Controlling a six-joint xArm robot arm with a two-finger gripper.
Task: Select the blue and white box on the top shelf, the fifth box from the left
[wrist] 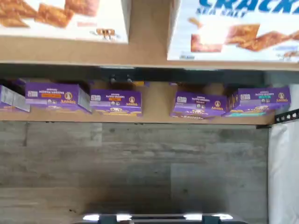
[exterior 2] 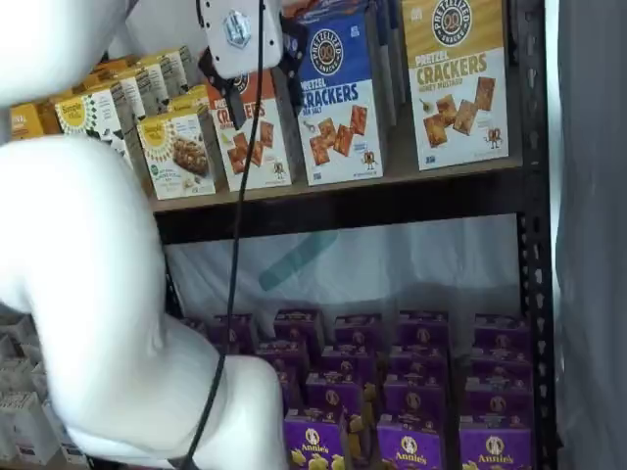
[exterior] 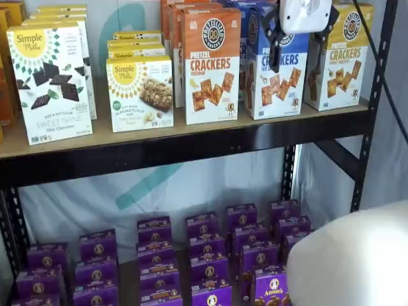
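Top shelf (exterior: pixel 191 143), left to right: Simple Mills Sweet Thins box (exterior: pixel 51 80), smaller Simple Mills almond flour box (exterior: pixel 140 92), orange-topped Cheddar box (exterior: pixel 211 64), then the blue and white box (exterior: pixel 277 73), then the yellow-topped cracker box (exterior: pixel 341 60) at the far right by the black upright (exterior: pixel 376 83).

Target upright at the shelf's front edge, label facing out; also clear in a shelf view (exterior 2: pixel 338 98). Wrist view: lower white part with "SEA SALT" and pictured crackers (wrist: pixel 233 30), open board between it and the Cheddar box (wrist: pixel 65 18).

Claw (exterior: pixel 299 44) in front of the target's upper part, white body over the logo, one black finger across the box front, the other over by the yellow box. Gap between fingers plain, nothing held. In a shelf view (exterior 2: pixel 250 73) appears over the Cheddar box, likely just viewing angle.

Step in hand, by judgement: approach and centring, grasp not yet made. To do well: centre on the blue face, fingers square to the side walls, drive straight in, close only once both fingers pass the front corners.

Room: a little clearance on the Cheddar side, more on the yellow side. Same-type boxes stacked behind, so depth limited. Risk: clipping the Cheddar box or shoving the target back. Front of shelf clear for straight pull-out. Purple Annie's boxes (exterior: pixel 210 255) on the lower level, in close rows.
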